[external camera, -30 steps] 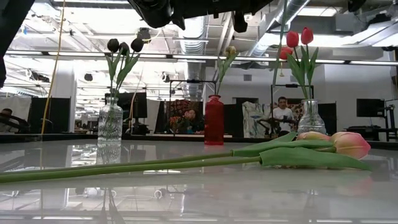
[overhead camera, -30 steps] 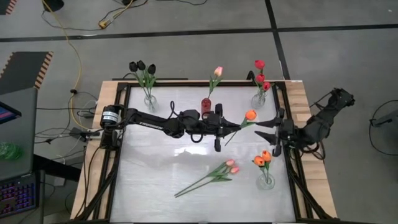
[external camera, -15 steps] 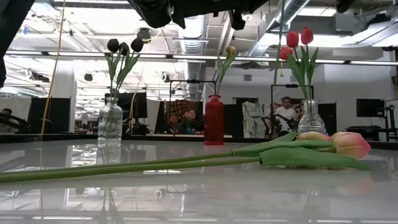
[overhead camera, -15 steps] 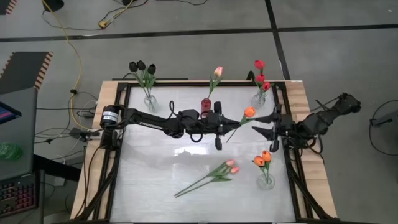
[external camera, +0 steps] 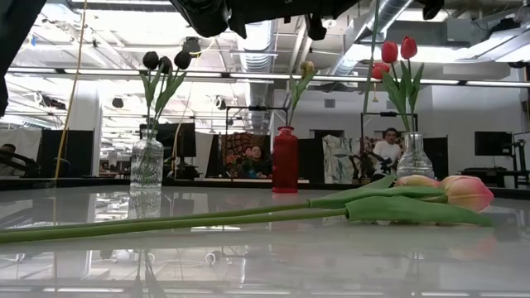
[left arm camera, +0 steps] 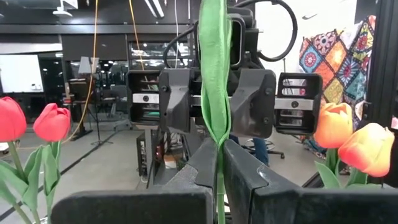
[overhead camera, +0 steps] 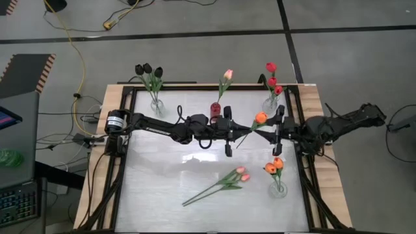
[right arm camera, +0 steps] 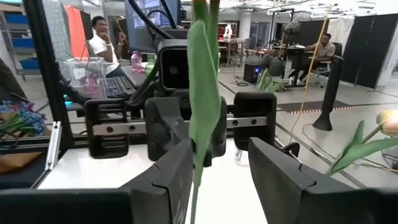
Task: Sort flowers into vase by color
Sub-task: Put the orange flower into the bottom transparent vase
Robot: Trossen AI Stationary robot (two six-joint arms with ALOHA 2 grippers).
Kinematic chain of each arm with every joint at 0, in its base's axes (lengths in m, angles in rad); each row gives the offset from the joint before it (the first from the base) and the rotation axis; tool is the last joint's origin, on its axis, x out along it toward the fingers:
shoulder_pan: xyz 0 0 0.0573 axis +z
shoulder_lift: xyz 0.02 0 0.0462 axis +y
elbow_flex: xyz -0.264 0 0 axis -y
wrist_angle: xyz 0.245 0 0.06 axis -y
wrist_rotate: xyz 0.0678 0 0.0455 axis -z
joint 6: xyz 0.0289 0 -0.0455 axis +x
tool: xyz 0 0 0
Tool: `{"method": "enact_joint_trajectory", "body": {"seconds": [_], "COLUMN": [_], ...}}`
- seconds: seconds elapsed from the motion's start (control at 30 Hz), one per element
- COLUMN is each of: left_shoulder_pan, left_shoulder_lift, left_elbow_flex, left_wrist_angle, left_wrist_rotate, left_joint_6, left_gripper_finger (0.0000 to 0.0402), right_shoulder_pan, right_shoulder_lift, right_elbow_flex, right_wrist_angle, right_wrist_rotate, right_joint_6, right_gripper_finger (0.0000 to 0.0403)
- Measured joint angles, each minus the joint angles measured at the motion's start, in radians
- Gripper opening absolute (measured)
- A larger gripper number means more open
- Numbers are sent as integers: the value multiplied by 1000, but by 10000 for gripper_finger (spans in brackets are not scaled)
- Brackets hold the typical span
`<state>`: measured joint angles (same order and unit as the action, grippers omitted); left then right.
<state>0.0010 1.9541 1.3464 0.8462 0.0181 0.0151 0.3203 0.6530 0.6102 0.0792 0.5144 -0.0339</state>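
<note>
On the white table (overhead camera: 162, 175), four vases stand at the corners and back. The left gripper (overhead camera: 242, 134) is clenched on an orange tulip's (overhead camera: 260, 118) stem. The right gripper (overhead camera: 276, 128), fingers spread, seems to straddle that stem just beyond it, apparently without touching.

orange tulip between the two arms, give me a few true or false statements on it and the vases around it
1. The left gripper is shut on the orange tulip. True.
2. The right gripper has its jaws clamped on the stem. False: they stand open on either side of it.
3. The red vase holds three black tulips. False: it holds one pink tulip.
4. Two pink tulips lie flat on the table. True.
</note>
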Motion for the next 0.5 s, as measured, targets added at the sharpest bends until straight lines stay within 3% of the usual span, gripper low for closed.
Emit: {"method": "enact_joint_trajectory", "body": {"seconds": [0.27,0.5], "left_shoulder_pan": [0,0], "left_shoulder_lift": [0,0], "left_elbow_flex": [0,0], "left_wrist_angle": [-3,-3], "left_wrist_rotate": [0,-5], "left_joint_6": [0,0], "left_gripper_finger": [0,0], "right_shoulder_pan": [-37,-36], "right_shoulder_lift": [17,17], "right_elbow_flex": [0,0], "right_wrist_angle": [39,64], "right_wrist_rotate": [-68,-76], "right_joint_6": [6,7], "right_gripper_finger": [176,129]}}
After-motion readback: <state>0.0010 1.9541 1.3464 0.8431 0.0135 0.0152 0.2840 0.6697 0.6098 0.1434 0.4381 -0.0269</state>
